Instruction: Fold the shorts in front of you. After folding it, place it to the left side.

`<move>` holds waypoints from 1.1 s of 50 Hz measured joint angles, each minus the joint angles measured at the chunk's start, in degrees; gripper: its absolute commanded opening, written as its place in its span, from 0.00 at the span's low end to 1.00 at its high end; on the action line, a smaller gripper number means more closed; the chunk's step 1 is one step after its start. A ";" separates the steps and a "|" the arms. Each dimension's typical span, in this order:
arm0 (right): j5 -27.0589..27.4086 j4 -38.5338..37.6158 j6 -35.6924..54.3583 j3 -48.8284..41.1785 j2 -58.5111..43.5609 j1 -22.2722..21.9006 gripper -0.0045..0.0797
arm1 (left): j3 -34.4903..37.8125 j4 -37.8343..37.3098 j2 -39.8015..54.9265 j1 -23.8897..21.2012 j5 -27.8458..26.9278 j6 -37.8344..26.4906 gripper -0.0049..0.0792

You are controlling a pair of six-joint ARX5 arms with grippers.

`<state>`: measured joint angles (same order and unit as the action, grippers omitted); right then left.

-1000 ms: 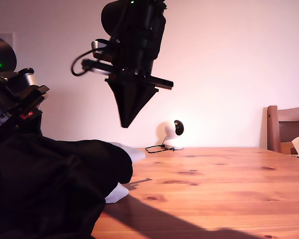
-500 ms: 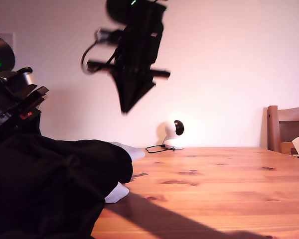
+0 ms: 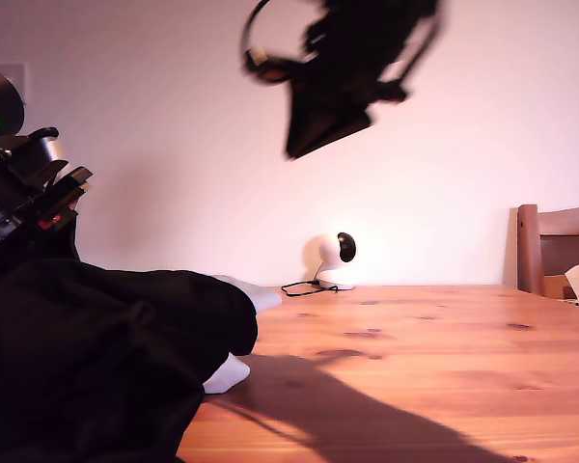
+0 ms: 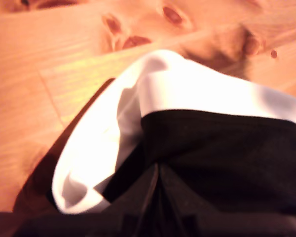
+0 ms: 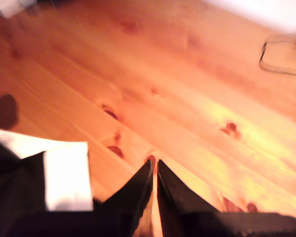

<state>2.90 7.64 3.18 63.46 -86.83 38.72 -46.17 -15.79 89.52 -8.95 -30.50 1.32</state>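
Soft black white-trimmed shorts [image 3: 106,357] sat heaped at the exterior view's left of a small white ball camera [image 3: 330,260]. The first tool [image 4: 157,170] was pinching them, probably for a fold. The second tool [image 5: 154,165] was closed and empty, high above the camera and out of the way.

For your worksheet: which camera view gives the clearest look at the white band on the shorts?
The first wrist view: the white band crosses part of the frame. The second wrist view shows one corner; the exterior view only small bits.
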 measured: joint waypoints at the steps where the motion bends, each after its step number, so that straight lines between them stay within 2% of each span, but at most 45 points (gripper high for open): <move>1: -0.07 -0.57 -0.15 -1.57 1.49 0.00 0.04 | 0.00 0.00 0.00 0.00 0.00 0.00 0.04; 5: -1.99 -0.61 -1.09 -6.56 6.51 -0.52 0.04 | 0.00 -0.02 0.00 0.00 0.02 -0.02 0.04; 7: -3.67 0.13 -5.03 -7.74 7.69 -1.11 0.04 | 0.00 -0.02 0.02 0.00 0.02 0.00 0.04; 14: -12.61 3.06 -13.46 -8.00 6.32 -3.52 0.04 | 0.00 -0.07 2.10 0.00 -0.02 0.04 0.04; 24: -16.76 3.65 -19.30 -8.09 3.37 -4.13 0.04 | 0.00 -0.79 6.10 0.07 -0.07 0.07 0.04; 36: -25.03 3.37 -24.20 -8.09 -4.17 -4.13 0.04 | -0.22 -2.21 6.10 0.04 -0.02 0.04 0.04; 47: -29.62 3.58 -25.73 -8.11 -8.70 -4.13 0.04 | -0.31 -3.13 6.23 0.07 -0.04 0.02 0.04; 55: -30.64 2.64 -26.10 -8.11 -10.19 -4.04 0.04 | -0.55 -3.37 6.40 0.07 -0.07 0.02 0.04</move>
<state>-27.75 10.28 -22.92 55.35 -97.01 34.68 -46.72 -19.16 95.92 -8.88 -30.57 1.34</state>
